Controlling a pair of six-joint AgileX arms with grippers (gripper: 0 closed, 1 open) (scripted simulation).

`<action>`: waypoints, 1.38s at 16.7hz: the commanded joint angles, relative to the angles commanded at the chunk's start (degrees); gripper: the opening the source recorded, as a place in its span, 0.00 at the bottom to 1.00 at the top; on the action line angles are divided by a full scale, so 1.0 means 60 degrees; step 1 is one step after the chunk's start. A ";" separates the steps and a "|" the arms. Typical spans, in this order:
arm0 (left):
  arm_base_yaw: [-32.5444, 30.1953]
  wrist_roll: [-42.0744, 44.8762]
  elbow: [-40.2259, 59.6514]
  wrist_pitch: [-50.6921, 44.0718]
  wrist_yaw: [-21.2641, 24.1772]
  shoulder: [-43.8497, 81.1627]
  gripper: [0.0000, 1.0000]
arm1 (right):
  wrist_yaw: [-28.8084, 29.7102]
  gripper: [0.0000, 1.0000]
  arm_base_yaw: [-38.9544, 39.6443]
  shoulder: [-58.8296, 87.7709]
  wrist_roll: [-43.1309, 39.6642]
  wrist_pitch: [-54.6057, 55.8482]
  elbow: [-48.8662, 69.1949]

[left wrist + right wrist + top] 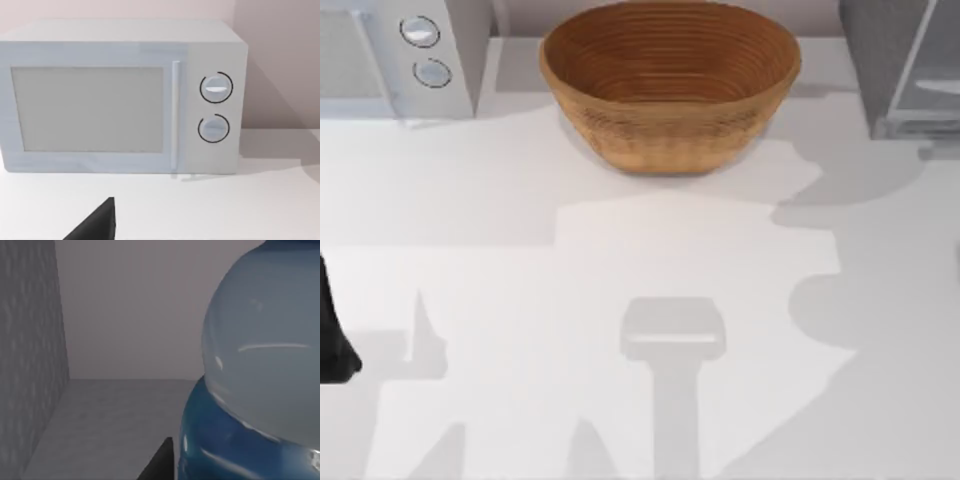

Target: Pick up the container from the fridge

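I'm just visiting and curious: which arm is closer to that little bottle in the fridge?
The right. Its wrist view sits inside the fridge, right against the bottle. The left arm is at the table's left edge, facing the microwave.

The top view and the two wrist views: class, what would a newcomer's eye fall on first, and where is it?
First, the big woven brown basket at the back middle of the table. Next, the white box with two round dials at the back left, with the dark-grey fridge at the back right. In the right wrist view, the clear bottle looms very close inside the fridge.
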 joint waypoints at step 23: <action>0.0000 0.0000 0.0000 0.0000 0.0000 0.0000 1.00 | 0.0890 0.00 0.1085 -1.0499 -0.0040 -0.5178 -0.4989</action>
